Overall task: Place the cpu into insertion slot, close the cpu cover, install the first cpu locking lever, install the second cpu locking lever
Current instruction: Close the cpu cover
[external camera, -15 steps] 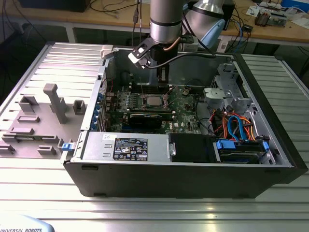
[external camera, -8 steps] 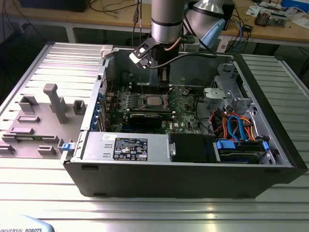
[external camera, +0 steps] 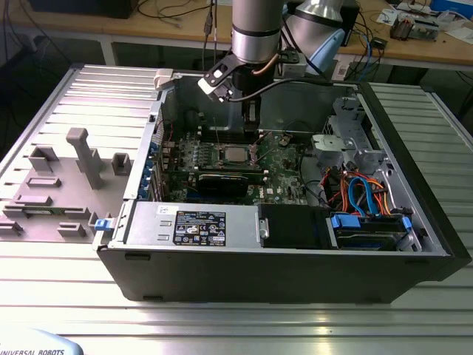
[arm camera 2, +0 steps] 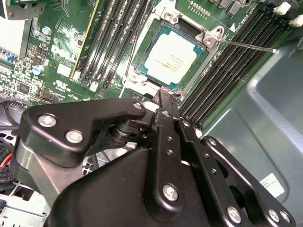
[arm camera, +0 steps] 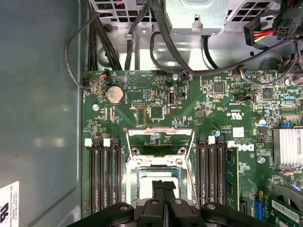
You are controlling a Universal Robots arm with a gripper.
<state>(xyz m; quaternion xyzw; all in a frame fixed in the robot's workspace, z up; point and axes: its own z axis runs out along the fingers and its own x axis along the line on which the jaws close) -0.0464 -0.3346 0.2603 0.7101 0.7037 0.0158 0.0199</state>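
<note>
Where the jaws stand: the two black fingers of the gripper are pressed together with no gap between them in both wrist views; nothing is held.
gripper, position: low inside the open computer case, tips just beside the socket's edge; whether they touch it cannot be told.
cpu: lies flat in the insertion slot, pale metal top up; in the exterior view it is at about 7 o'clock from the fingertips.
cpu, handling: judged light, thin and stiff, with a slick top and delicate contacts beneath; best taken by two opposite edges, never pressed on its face.
cpu cover: swung open, its window showing green board behind it; not over the chip.
cpu cover, handling: judged thin sheet metal, light, hinged at one side; best pushed at the free edge, where closed fingertips could slip.
locking lever: thin wire rod standing free of its catch, running over the memory slots.
locking lever, handling: judged springy; best taken near its end.
surroundings, exterior view: power supply at 6 o'clock from the cpu; coloured drive cables between 3 and 4 o'clock.
</note>
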